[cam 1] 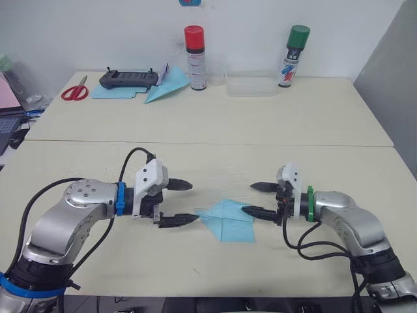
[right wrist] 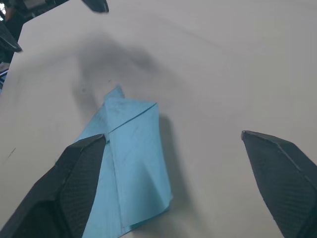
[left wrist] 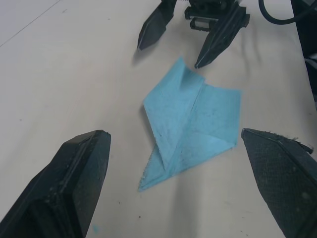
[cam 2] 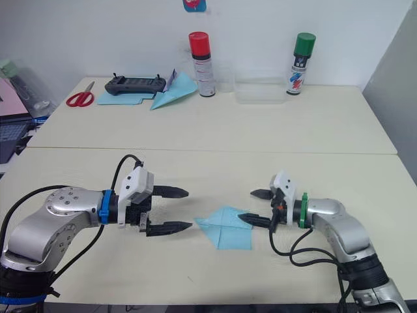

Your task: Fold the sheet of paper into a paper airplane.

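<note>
The sheet of paper (cam 1: 228, 219) was light blue and partly folded, lying flat on the near part of the desk (cam 1: 215, 156). Its folded corners met in a point aimed toward 9 o'clock, with the squarer end toward 4 o'clock. Crease lines ran across it, and one flap at its 3 o'clock edge stood slightly raised. It was not yet a finished dart.

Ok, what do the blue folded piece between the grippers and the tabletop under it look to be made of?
The sheet of paper looks like thin matte light blue paper: it holds sharp creases, and one flap lifts off the surface. The table looks like a smooth beige laminate or coated board with a faint sheen, though the core is not visible.
</note>
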